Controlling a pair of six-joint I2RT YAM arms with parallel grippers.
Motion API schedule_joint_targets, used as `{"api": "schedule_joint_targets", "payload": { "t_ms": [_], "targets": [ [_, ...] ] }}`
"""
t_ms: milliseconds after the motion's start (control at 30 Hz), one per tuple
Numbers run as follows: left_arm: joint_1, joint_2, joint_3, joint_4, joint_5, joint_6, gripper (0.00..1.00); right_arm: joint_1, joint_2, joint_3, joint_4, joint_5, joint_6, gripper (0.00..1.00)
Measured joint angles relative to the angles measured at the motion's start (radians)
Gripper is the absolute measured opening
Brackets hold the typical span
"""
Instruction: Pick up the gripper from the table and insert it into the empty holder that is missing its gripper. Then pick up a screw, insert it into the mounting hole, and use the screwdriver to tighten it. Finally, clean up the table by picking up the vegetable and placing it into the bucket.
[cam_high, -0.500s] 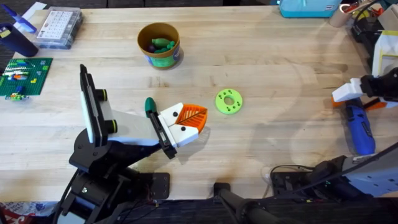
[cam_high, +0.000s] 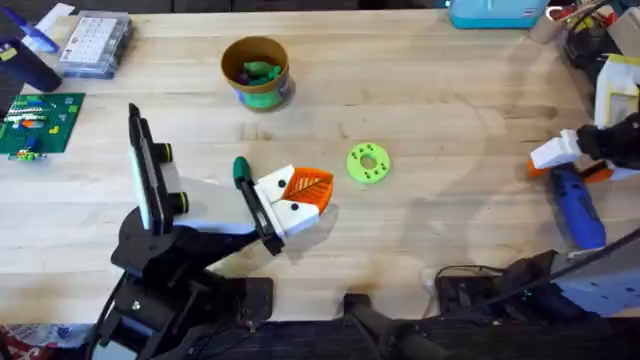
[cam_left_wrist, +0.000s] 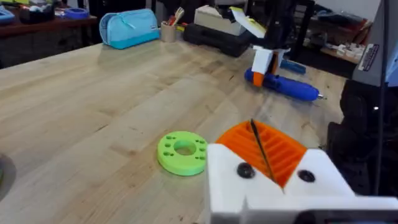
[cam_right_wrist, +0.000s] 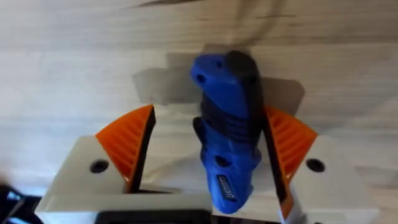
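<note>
Wood table (cam_high: 420, 120): right gripper (cam_high: 572, 165) at the right edge, fingers apart w/ the screwdriver (cam_high: 578, 205) between them, screwdriver lying on the wood. Left gripper (cam_high: 303, 190) near mid-table toward the front edge, orange pads pressed together, nothing held. Lime disc (cam_high: 368, 163) just beside it. Bucket (cam_high: 255, 72) toward the back edge, left of centre, w/ green veg inside.

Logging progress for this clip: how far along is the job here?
Still under way; green vegetable pieces lie in the bucket. In hand: the right gripper straddles the screwdriver on the table, jaws open, one pad touching it. The left gripper is shut and empty near the green disc. Left: tightening the screw; I cannot see a holder or screw, so those steps are unconfirmed.
</note>
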Motion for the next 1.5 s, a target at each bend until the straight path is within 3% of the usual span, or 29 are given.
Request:
{"api": "schedule_joint_targets", "payload": {
  "t_ms": [267, 500, 733, 1100, 1500],
  "targets": [
    [0.0, 0.0, 0.0, 0.0, 0.0, 0.0, 0.019, -0.101, -0.013, 0.0, -0.043, -0.067, -0.086, 0.983],
    [0.0, 0.0, 0.0, 0.0, 0.0, 0.0, 0.019, -0.235, -0.032, -0.051, 0.045, -0.178, -0.182, 0.983],
    [0.0, 0.0, 0.0, 0.0, 0.0, 0.0, 0.019, -0.221, -0.059, -0.088, 0.078, -0.194, -0.266, 0.983],
    [0.0, 0.0, 0.0, 0.0, 0.0, 0.0, 0.019, -0.119, -0.06, -0.089, 0.078, -0.175, -0.284, 0.983],
    [0.0, 0.0, 0.0, 0.0, 0.0, 0.0, 0.019, -0.115, -0.06, -0.093, 0.105, -0.176, -0.283, 0.983]
  ]
}}
